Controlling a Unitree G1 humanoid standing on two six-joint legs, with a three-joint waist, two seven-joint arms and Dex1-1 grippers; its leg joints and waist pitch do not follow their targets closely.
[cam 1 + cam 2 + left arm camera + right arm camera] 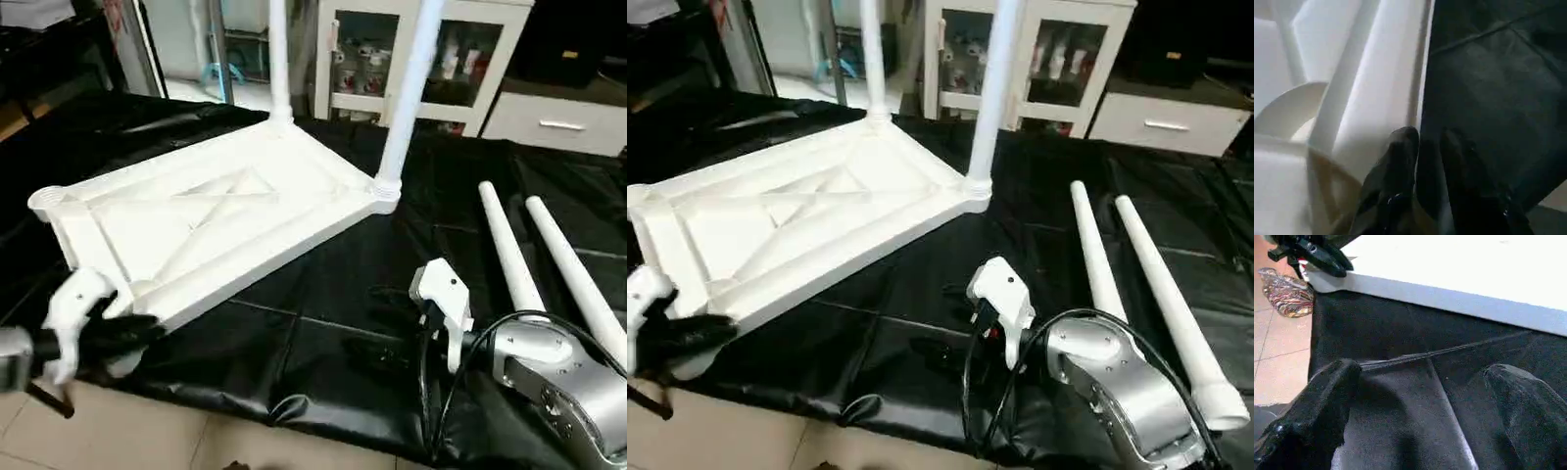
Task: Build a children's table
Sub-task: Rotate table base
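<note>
Halfway there, I'd say: the upturned table top [211,220] lies on the black worktop [323,294] with two legs [407,93] socketed at its far corners. Two loose legs [509,250] lie right of it. The left end effector [127,331] pinches its near edge; the right end effector [1420,396] is spread, empty.

Left arm: the silver forearm enters at the lower left. Its wrist, in a white housing, is turned inward, with the left gripper [137,331] at the near left corner of the black-covered table [323,294]. The two black fingers [1393,166] point level toward the robot's right, drawn close together with a narrow gap; whether they clamp anything cannot be told.

Right arm: the silver forearm reaches in from the lower right, a black cable looping over the wrist. The right gripper [1422,396] hovers low above the near edge of the table, fingers [1327,396] spread wide apart and holding nothing.
</note>
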